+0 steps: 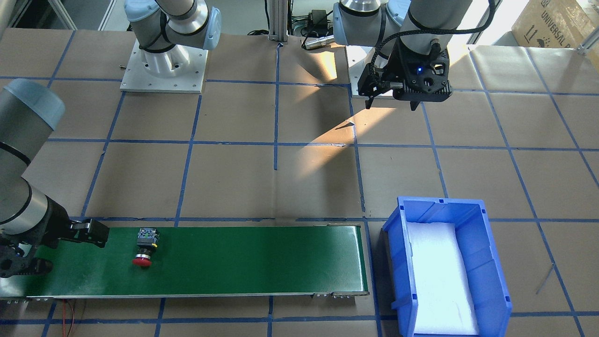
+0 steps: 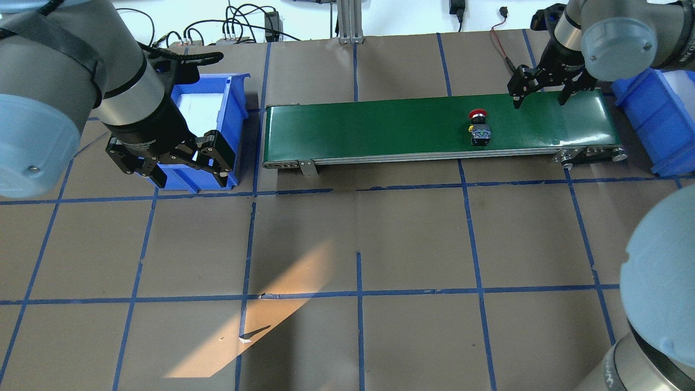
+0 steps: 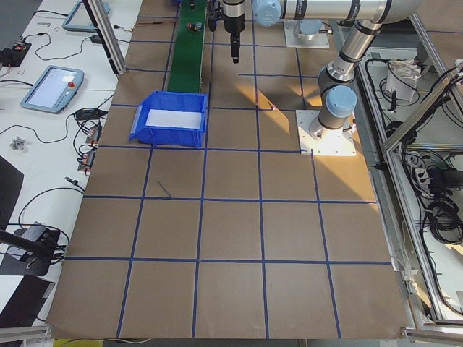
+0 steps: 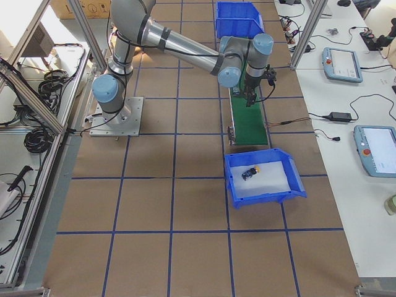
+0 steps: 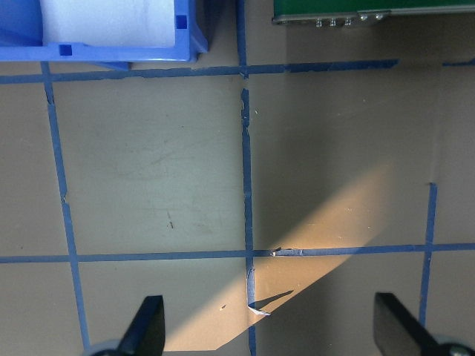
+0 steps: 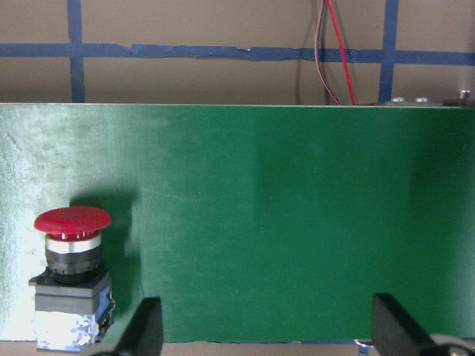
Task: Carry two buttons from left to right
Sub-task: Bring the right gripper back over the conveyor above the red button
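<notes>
— How were the jaws pictured?
— On the left gripper they were seen spread, empty, above the tabletop. Beyond, the red button was laid on the green belt, with the right gripper jaws spread nearby. The yellow button was lodged in the right-end blue bin.

Right wrist view: the red button lies on the green belt, its grey block cut by the lower edge. Of the right end effector, only two fingertips show.

Overhead view: the right blue bin, off the belt's right end, runs out of frame and its contents are hidden. The left blue bin, off the belt's left end, is partly covered by the left end effector.

Right side view: the yellow button, in the bin off the belt's near end, is small but visible.
</notes>
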